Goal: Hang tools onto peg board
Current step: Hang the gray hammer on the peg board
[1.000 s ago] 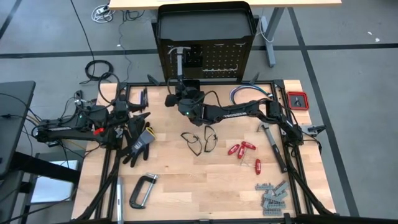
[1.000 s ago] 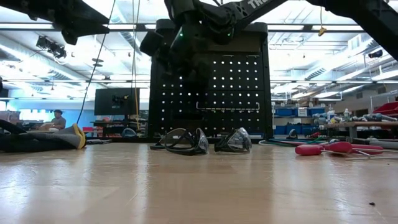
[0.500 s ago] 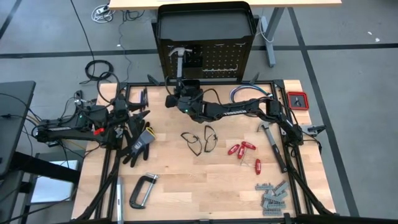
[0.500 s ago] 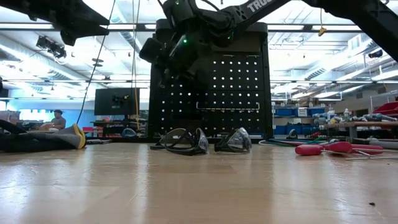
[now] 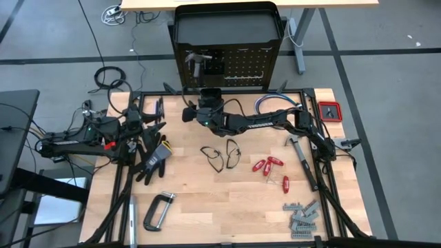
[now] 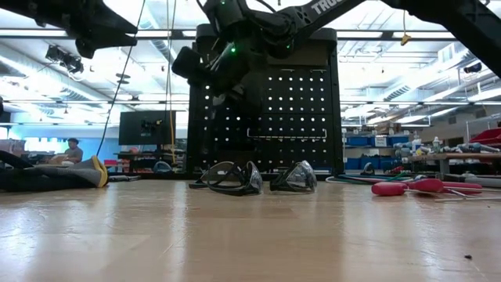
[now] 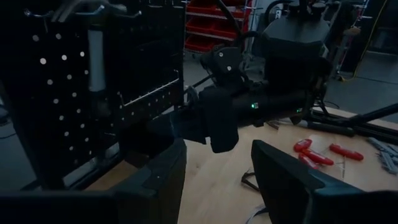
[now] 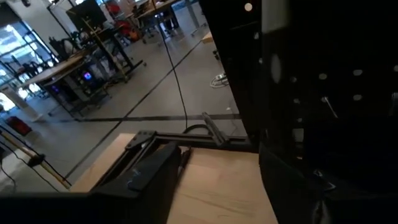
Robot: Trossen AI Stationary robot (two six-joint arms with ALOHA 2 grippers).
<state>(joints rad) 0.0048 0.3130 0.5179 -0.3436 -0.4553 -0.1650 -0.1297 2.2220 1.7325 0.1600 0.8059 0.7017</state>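
A hammer (image 5: 199,64) with a steel head and pale handle hangs by its head on the black peg board (image 5: 241,65), handle pointing down. It also shows in the left wrist view (image 7: 96,56) and the right wrist view (image 8: 277,25). My right gripper (image 5: 204,89) is open just in front of the board's lower part, below the hammer, and touches nothing; its fingers stand wide apart (image 8: 217,158). My left gripper (image 5: 153,124) is open and empty at the table's left, beside the black glove (image 5: 153,155).
On the table lie black-framed glasses (image 5: 220,156), red-handled drivers (image 5: 269,165), a second hammer (image 5: 303,162), a grey C-clamp (image 5: 157,210) and grey metal pieces (image 5: 300,217). A red box (image 5: 331,110) and cables (image 5: 272,102) are at the far right. A small black box (image 5: 216,65) sits at the board's foot.
My right gripper has moved slightly down. The hammer has gone a little lower on the board and now hangs there by its head.
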